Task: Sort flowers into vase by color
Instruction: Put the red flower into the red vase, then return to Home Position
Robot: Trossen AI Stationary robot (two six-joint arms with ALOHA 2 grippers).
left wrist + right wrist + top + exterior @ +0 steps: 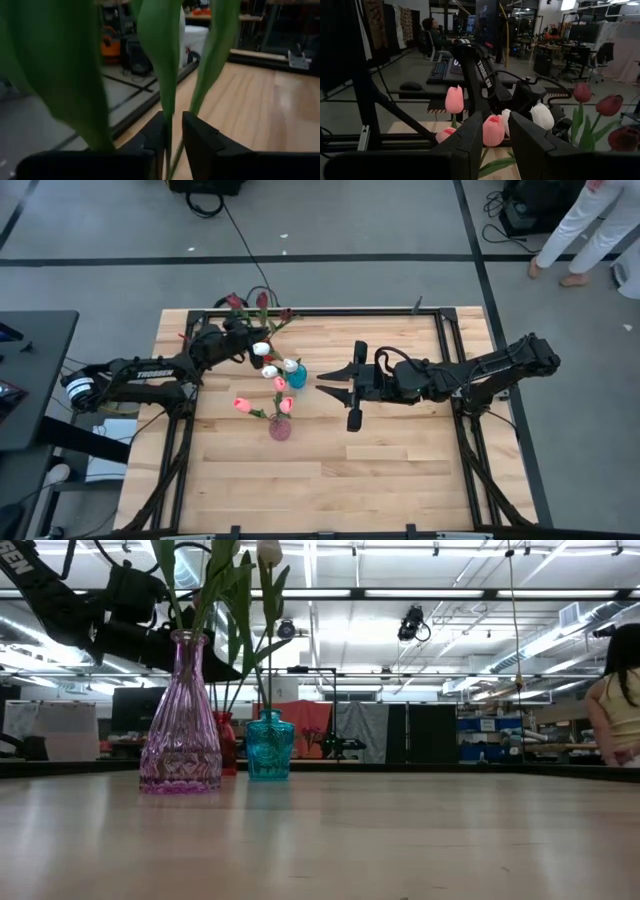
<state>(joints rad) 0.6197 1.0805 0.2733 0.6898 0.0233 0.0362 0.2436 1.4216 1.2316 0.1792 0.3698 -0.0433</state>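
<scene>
- L claw (240,343) is sitting over the desk (400,470) near its far-left part, just beside the teal vase (297,377). In my L wrist cam I'm seeing its fingers (200,145) opening around thin green stems (168,135), w/ broad leaves fanning up in front of the lens, so it's letting go of a flower.
- Dark red tulips (262,301) are standing at the desk's far edge, behind the L claw; low cam is showing a red vase (226,743) back there.
- White tulips (290,365) are sitting in the teal vase, w/ one white bloom (260,348) right at the L claw.
- Pink tulips (243,405) are standing in the purple vase (280,428), nearer me than the teal one; low cam has the two vases apart, purple closest.
- R claw (325,381) is hovering mid-desk, just right of the teal vase, pointing at it. Fingers are parted, nothing in them; R wrist cam is framing a pink bloom (493,131) in the gap, farther off.
- A person's legs (580,230) are showing on the floor beyond the far-right corner.
</scene>
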